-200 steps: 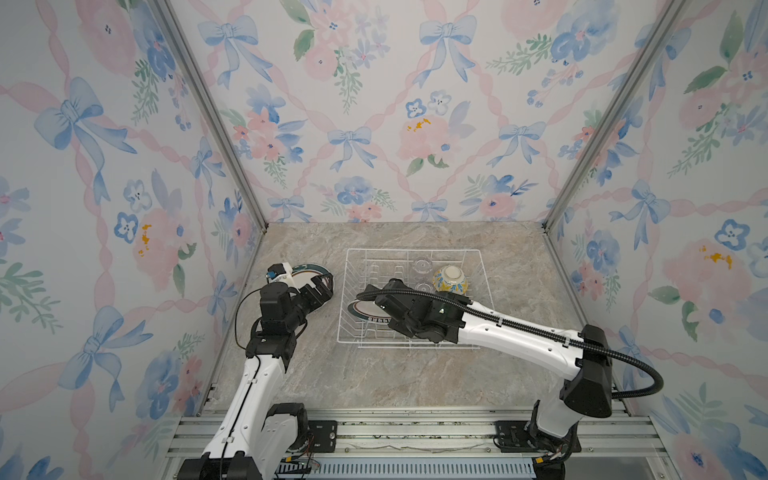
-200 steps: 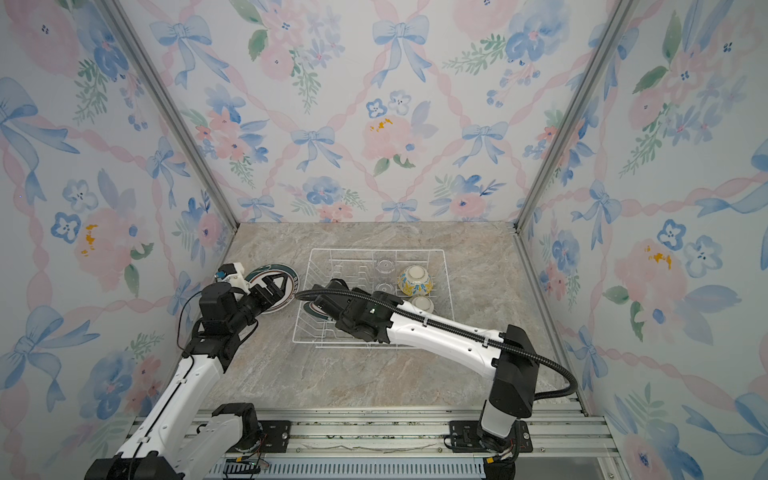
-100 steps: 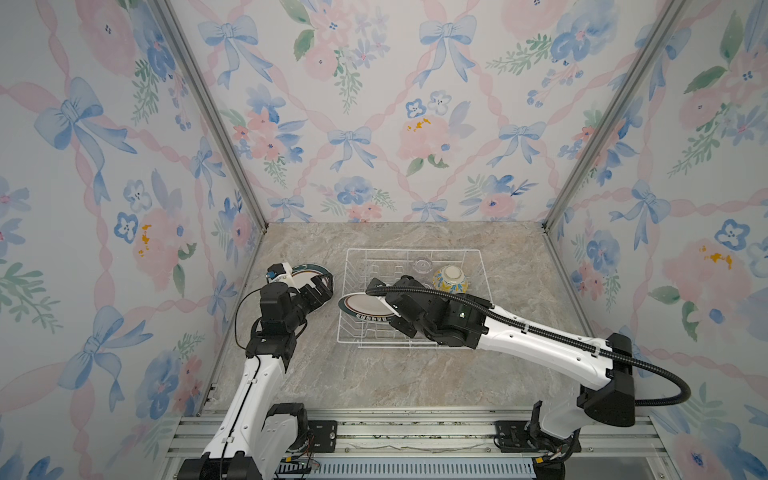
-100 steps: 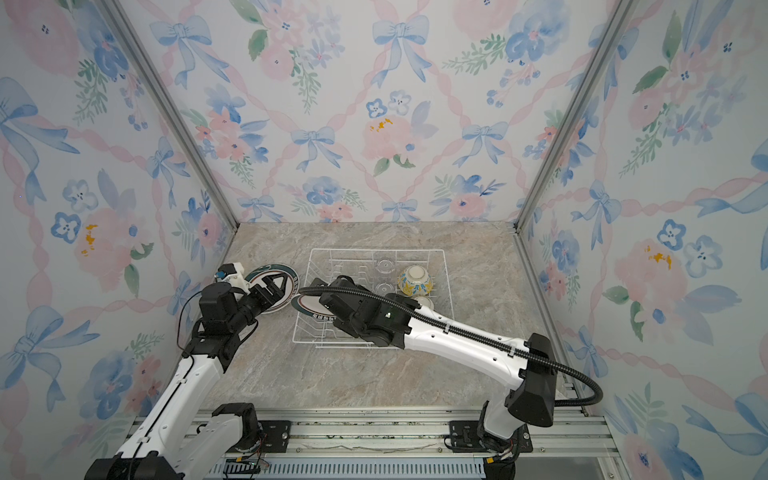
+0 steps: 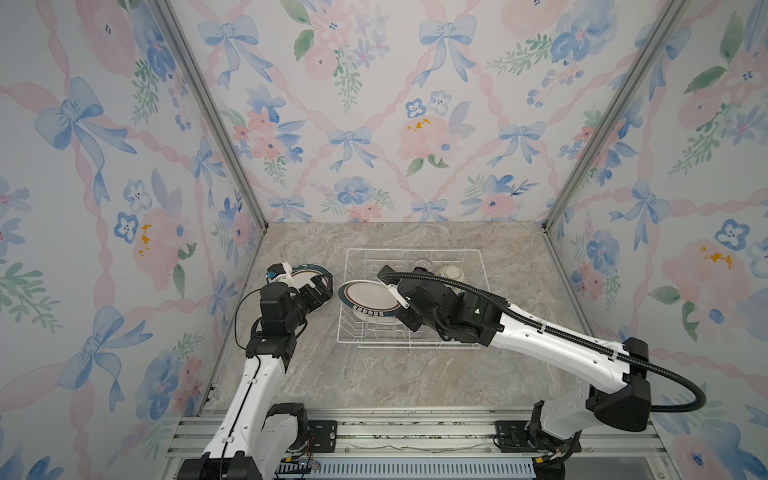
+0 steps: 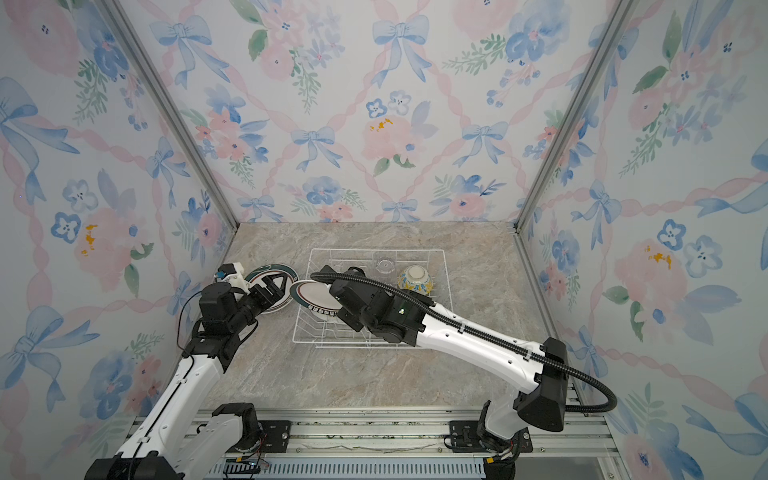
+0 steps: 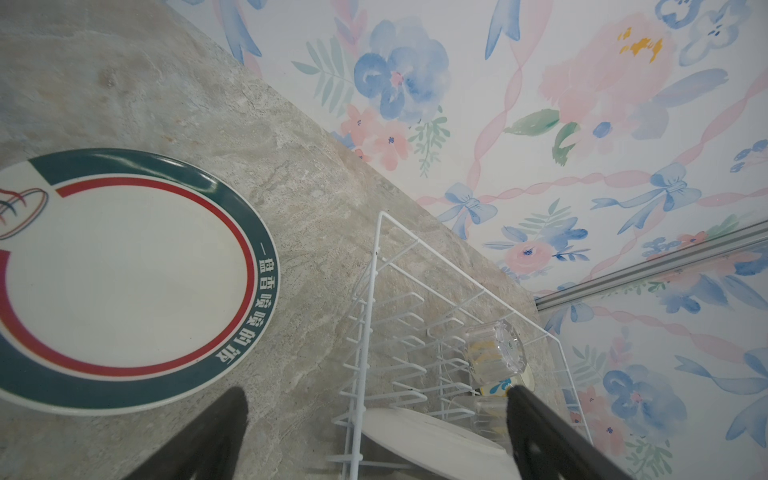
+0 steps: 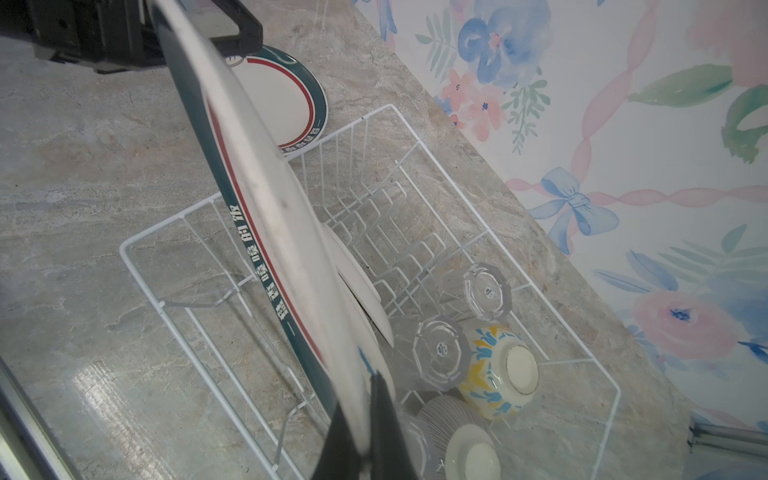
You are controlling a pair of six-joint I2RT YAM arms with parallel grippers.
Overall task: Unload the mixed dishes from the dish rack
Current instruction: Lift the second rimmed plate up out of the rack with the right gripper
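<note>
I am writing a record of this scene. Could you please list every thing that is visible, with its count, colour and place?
plate on table: one, white with green and red bands, flat, left of rack
lifted plate: one, same pattern, held over rack's left side
plates in rack: at least one, white, among the prongs
glasses: three, clear, upside down in rack
floral bowl: one, yellow-blue, upside down in rack
striped bowl: one, grey, in rack
dish rack: one, white wire, mid table
table: marble-patterned
left gripper: fingers open, above table plate
right gripper: fingers shut on lifted plate
</note>
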